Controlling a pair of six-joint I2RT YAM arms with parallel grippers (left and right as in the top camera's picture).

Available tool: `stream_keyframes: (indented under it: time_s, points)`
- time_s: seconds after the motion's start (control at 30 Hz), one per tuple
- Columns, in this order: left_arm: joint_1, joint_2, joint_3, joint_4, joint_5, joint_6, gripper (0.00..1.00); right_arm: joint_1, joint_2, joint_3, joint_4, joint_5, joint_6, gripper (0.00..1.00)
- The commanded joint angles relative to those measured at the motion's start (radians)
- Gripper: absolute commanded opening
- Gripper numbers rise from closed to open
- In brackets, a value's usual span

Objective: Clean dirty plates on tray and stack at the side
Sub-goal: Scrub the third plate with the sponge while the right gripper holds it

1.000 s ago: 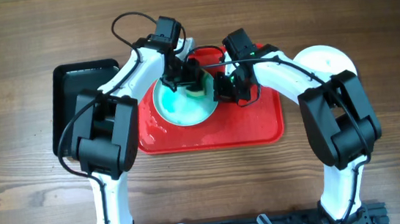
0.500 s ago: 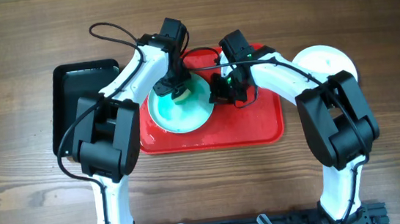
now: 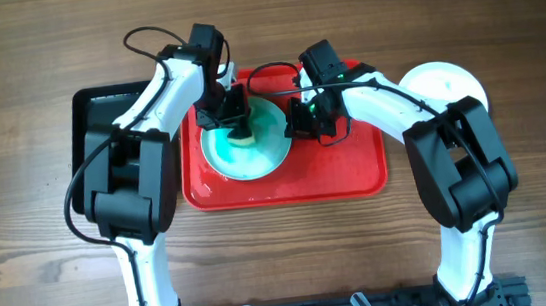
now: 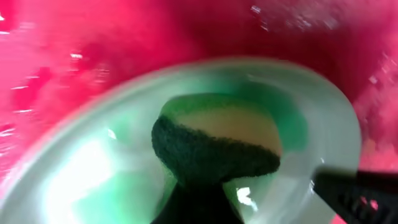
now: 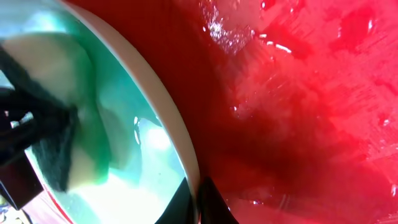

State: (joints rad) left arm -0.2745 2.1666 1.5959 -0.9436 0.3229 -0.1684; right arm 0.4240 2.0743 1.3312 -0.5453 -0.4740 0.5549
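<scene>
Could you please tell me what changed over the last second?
The left gripper, shut on the sponge, swept it leftward across the green-smeared plate, which slid slightly left. The right gripper stayed clamped on its right rim; the red tray and white plate beside it did not move.

Red, teal and white set against brown wood grain.
The tray (image 3: 355, 170) is glossy red with pale wet glints. The turquoise plate (image 3: 258, 156) on it has a whitish rim and a teal-green smear across its bowl. The sponge (image 4: 217, 149) has a dark green scouring face over a cream-yellow body. The white plate (image 3: 452, 80) is plain, as is the black tray (image 3: 89, 120). The worktop (image 3: 42, 256) is mid-brown with darker streaked grain. The left arm (image 3: 162, 93) and right arm (image 3: 389, 102) are white with black joints and cables.
</scene>
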Motion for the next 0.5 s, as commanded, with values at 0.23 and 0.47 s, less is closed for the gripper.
stream_keyframes:
  time_s: [0.23,0.47]
  points:
    - [0.071,-0.043,0.035,0.036,-0.023,0.064,0.04,0.024,0.030,0.002,0.021,0.032,0.058,0.04]
    - [0.071,-0.043,0.052,-0.005,-0.551,-0.166,0.04,0.024,0.030,0.002,0.021,0.032,0.066,0.04]
